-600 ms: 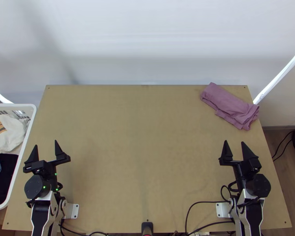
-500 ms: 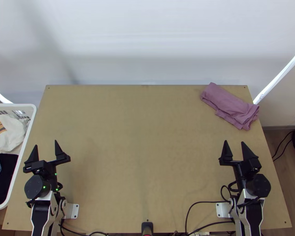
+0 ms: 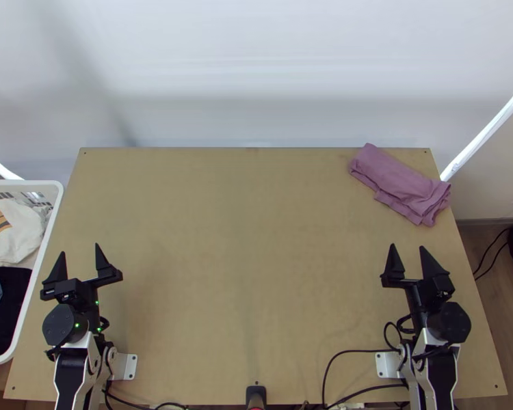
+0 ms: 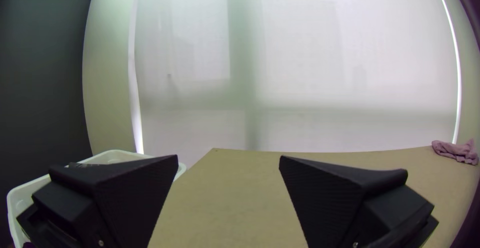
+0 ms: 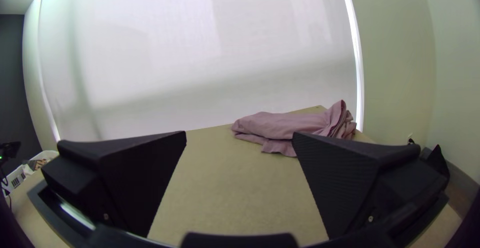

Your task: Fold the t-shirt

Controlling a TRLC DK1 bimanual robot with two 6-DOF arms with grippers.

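In the top view my left gripper [image 3: 81, 263] stands open above the table's near left part, beside the basket. My right gripper [image 3: 408, 261] is open too, at the near right, nearer the table's front than the cloth. A mauve cloth [image 3: 400, 181], folded into a long bundle, lies at the table's far right corner, touched by neither gripper. The left wrist view has the left gripper [image 4: 228, 159] with its fingers wide apart and the cloth [image 4: 455, 151] far off. In the right wrist view the right gripper [image 5: 239, 135] is spread, with the cloth [image 5: 285, 126] beyond it.
A white basket [image 3: 43, 246] with a light printed garment [image 3: 14, 232] and dark clothes [image 3: 5, 307] stands at the table's left edge. Black cables [image 3: 356, 352] run along the near edge by the right arm's base. The wooden table [image 3: 243, 260] lies bare between the arms.
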